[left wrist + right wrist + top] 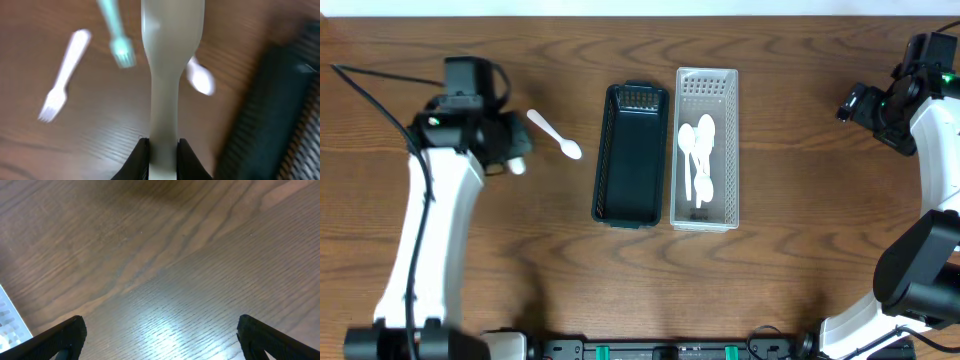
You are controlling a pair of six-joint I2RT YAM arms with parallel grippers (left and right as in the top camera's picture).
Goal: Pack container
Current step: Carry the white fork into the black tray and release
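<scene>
Both arms have smooth white link shells joined by black joint housings and black bases. A thin black cable runs along the left arm [425, 230], and a small green light glows on each wrist. The right gripper's fingers [57, 339] are matte black.

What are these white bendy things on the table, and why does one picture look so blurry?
They are two robot arms. One picture looks down from above; the other two come from little cameras on each wrist. The blurry one is the left wrist's. The left fingers pinch a white utensil. On the table lie a white spoon, a dark tray and a light grey tray with white spoons inside. Two forks show nearby. The right fingers are open, holding nothing.
</scene>
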